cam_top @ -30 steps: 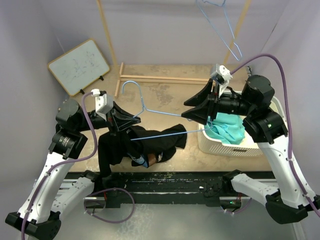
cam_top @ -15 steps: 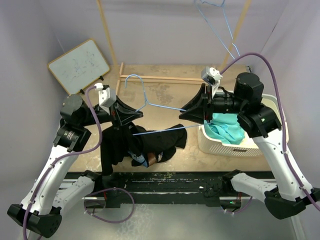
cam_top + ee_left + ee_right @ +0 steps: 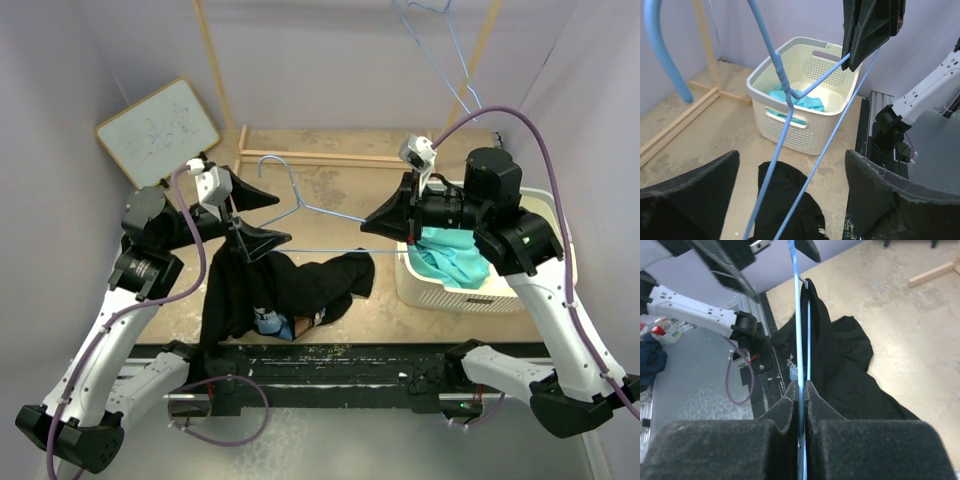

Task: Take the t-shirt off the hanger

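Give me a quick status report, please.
Right gripper shut on thin blue wire hanger. Left gripper open astride it. Black t-shirt draped from its far end onto table. Nothing blocking.

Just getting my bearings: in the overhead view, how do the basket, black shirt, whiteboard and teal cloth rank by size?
1. Basket, partly hidden by the right arm.
2. Black t-shirt and whiteboard: too alike to rank, the shirt being crumpled.
3. Teal cloth, smallest.
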